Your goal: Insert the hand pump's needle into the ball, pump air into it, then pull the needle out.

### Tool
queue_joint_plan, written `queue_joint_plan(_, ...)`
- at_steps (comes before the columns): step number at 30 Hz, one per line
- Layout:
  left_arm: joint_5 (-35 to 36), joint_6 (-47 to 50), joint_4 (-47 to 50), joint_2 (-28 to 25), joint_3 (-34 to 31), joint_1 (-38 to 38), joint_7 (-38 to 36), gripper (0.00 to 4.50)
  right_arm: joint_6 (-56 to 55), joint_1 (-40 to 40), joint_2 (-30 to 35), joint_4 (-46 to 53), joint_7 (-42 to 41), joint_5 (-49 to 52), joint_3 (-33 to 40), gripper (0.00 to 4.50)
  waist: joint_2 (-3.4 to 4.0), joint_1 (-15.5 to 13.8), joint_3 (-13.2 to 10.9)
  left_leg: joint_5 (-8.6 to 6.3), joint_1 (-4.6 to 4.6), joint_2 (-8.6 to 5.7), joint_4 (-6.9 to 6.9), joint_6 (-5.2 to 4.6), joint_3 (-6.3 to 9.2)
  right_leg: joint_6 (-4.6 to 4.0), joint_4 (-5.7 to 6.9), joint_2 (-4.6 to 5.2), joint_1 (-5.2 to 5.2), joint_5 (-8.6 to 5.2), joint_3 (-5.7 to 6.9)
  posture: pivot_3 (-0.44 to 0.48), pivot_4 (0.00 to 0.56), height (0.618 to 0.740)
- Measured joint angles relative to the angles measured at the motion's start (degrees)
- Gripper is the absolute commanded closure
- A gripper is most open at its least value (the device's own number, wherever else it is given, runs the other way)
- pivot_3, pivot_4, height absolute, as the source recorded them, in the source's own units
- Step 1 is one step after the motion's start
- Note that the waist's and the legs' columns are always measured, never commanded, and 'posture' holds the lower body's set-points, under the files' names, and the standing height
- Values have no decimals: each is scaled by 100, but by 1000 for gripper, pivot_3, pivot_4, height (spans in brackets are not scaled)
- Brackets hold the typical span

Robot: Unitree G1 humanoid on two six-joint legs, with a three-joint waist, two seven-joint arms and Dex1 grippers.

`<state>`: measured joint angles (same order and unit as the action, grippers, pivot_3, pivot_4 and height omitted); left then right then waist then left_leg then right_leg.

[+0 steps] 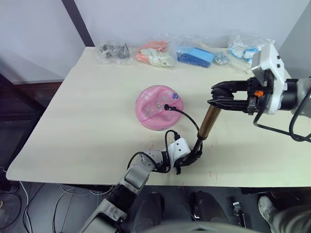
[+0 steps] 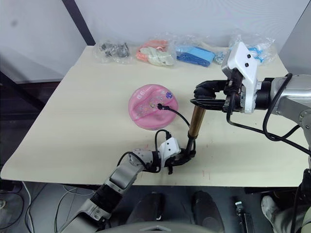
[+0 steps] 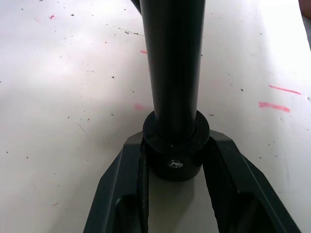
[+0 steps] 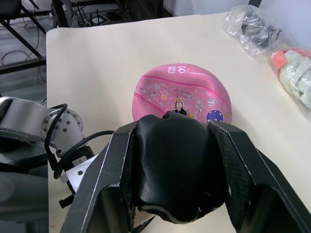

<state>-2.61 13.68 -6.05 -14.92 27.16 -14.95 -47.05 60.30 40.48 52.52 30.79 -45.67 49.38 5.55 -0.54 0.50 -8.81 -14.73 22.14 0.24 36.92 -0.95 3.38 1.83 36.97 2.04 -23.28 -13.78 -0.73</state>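
A lab or test room: plain table, loose floor cables, bagged props.

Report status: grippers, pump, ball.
Left gripper shut on hand pump base; right gripper shut on its handle. Needle in pink ball. Nothing in the way.

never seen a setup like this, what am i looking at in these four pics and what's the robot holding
It is a two-armed humanoid robot at a table. Two pictures come from its head, one from each wrist. The left end effector clamps the base of the hand pump, which stands tilted. The right end effector grips the handle at its top. A thin black hose runs to the needle, set in the partly caved-in ball. Bagged items lie along the far edge.
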Motion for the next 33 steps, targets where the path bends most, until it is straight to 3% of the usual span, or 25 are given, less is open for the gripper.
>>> queue_joint_plan(5, -3, -48, -97, 5, 5, -44, 3, 3409, -253, -358, -42, 193, 114, -105, -67, 2831, -1, 5, 1, 0, -6, 2, 17, 0, 1, 5, 7, 0, 11, 3, -2, 0, 150, 740)
queue_joint_plan(6, -1, -89, -221, 4, -9, -102, -16, 3409, -459, -726, -138, 293, 155, -272, -205, 2831, -5, 3, 4, 0, -11, 2, 18, 0, 0, 5, 7, -1, 17, 3, 2, 0, 150, 740)
queue_joint_plan(7, 78, -457, -855, -20, -12, -467, -281, 3410, -908, -1324, -446, 438, 460, -866, -861, 2831, -27, 0, 22, 0, -39, 4, 23, 0, 1, 25, 3, -4, 53, -12, 20, 0, 150, 740)
queue_joint_plan(14, 197, -1476, -2039, -28, -36, -859, -515, 3411, -1615, -2029, -779, 493, 754, -2076, -1857, 2832, -64, 29, 72, 3, -80, 18, 47, 1, 14, 16, 3, -4, 86, -2, 0, 0, 150, 740)
queue_joint_plan(17, 213, -1807, -2329, -25, -41, -883, -518, 3411, -1822, -2163, -869, 470, 758, -2367, -2021, 2832, -71, 49, 74, 1, -147, 30, 41, 3, 11, 16, 1, 0, 141, -4, -8, 0, 150, 740)
queue_joint_plan(26, 217, -2538, -3177, 140, -42, -1126, -563, 3411, -1990, -2331, -906, 434, 676, -2596, -1983, 2832, -80, 26, 129, -13, -153, 41, 30, 27, 28, 16, -20, 37, 158, -5, -2, 0, 150, 740)
queue_joint_plan(33, 262, -2829, -3338, 184, -79, -1315, -727, 3411, -945, -1769, -540, 344, 321, -1638, -1045, 2832, -54, 21, 24, 4, -116, 27, 36, 6, 10, 41, -21, 62, 134, 12, 26, 0, 150, 740)
